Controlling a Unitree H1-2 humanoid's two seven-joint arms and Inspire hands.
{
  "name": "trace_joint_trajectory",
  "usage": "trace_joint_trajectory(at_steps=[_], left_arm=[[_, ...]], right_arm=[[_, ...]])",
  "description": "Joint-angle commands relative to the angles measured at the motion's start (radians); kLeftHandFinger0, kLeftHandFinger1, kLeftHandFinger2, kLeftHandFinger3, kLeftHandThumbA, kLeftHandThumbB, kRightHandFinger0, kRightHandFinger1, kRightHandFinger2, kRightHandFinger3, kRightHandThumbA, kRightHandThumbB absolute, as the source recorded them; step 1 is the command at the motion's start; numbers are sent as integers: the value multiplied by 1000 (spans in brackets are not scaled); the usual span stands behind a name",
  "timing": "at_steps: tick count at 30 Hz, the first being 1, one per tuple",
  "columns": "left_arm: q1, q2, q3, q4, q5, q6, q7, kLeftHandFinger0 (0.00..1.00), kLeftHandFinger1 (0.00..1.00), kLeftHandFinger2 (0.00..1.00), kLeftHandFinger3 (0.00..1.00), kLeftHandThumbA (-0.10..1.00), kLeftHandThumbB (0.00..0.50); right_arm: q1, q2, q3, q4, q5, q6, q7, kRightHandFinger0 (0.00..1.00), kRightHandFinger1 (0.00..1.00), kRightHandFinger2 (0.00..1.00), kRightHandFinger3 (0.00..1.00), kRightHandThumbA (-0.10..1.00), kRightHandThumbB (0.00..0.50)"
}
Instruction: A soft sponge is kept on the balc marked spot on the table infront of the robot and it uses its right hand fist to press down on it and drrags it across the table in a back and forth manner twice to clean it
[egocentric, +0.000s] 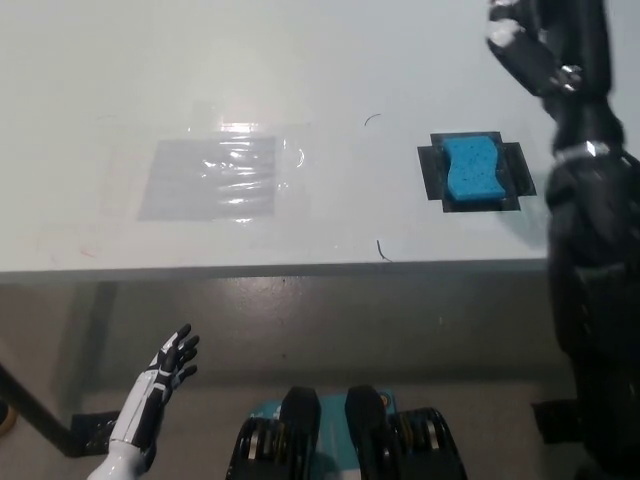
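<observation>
White table (200, 60) (glossy) — grey floor (300, 320) beneath.

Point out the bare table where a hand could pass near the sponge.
Bare table lies between the clear plastic sheet and the blue sponge, and across the far side beyond both. Right of the sponge is crowded: the black right arm rises there, right hand above. The left hand rests below the table edge.

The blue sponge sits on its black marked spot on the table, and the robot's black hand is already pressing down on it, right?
Not quite. The head view shows the blue sponge on its black marked spot on the table, but the black right hand is not pressing on it; it is raised at the picture's top right, clear of the sponge. The white left hand rests below the table edge.
</observation>
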Motion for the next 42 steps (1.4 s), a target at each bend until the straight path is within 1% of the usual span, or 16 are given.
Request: trace_joint_trajectory(at_steps=[1,4,5,6,8,15,17,18,21,22,24,27,32,35,40,42], left_arm=[[5,12,0,-5,12,-48,-4,1000,1000,1000,1000,1000,492],[11,11,1,-7,12,-53,-3,1000,1000,1000,1000,1000,494],[18,8,0,-12,8,-49,-5,1000,1000,1000,1000,1000,497],[24,7,-1,-23,8,-43,-5,1000,1000,1000,1000,1000,490],[28,5,-2,-23,5,-51,-8,1000,1000,1000,1000,1000,480],[29,9,-1,-17,5,-54,-9,1000,1000,1000,1000,1000,493],[38,15,-1,-25,9,-53,-9,1000,1000,1000,1000,1000,490],[41,15,-4,-24,8,-48,-14,1000,1000,1000,1000,1000,493],[50,15,-11,-16,11,-66,-20,1000,1000,1000,1000,1000,492],[52,15,-12,-15,17,-69,-17,1000,1000,1000,1000,1000,490],[58,15,-17,-11,22,-74,-19,1000,1000,1000,1000,1000,483],[63,12,-21,-6,25,-78,-19,1000,1000,1000,1000,1000,489],[69,9,-30,-7,28,-79,-23,1000,1000,1000,1000,1000,500],[58,10,-30,-13,36,-61,-15,1000,1000,1000,1000,1000,494],[46,8,-28,-12,25,-69,-21,1000,1000,1000,1000,1000,500],[46,9,-27,-17,28,-61,-19,1000,1000,1000,1000,1000,494]], right_arm=[[-170,11,-27,235,0,-162,-70,0,9,247,213,-59,0],[-245,13,-42,426,20,-217,-85,0,27,299,214,5,0],[-273,13,-50,503,28,-239,-92,3,22,323,244,-29,0],[-304,10,-58,590,37,-268,-94,0,0,287,185,40,0],[-344,8,-74,697,51,-276,-104,0,0,289,172,100,0],[-439,-12,-144,1002,106,-304,-102,0,23,320,117,-69,0],[-435,-13,-167,1047,122,-321,-94,0,56,354,136,-66,0],[-434,-17,-185,1070,136,-308,-97,0,116,425,181,62,0],[-415,-21,-214,1113,153,-324,-72,0,147,481,282,250,0],[-409,-20,-229,1126,165,-324,-69,0,146,485,302,246,0],[-388,-19,-248,1145,178,-310,-71,0,57,382,191,199,0],[-353,-20,-255,1160,183,-317,-48,0,39,399,188,171,0],[-287,-14,-252,1182,187,-284,-54,0,78,465,270,120,0],[-263,-2,-245,1190,186,-260,-78,0,142,524,445,97,0],[-236,11,-222,1194,168,-255,-83,0,140,540,452,180,0],[-218,14,-207,1197,156,-246,-90,0,132,529,402,227,0]])
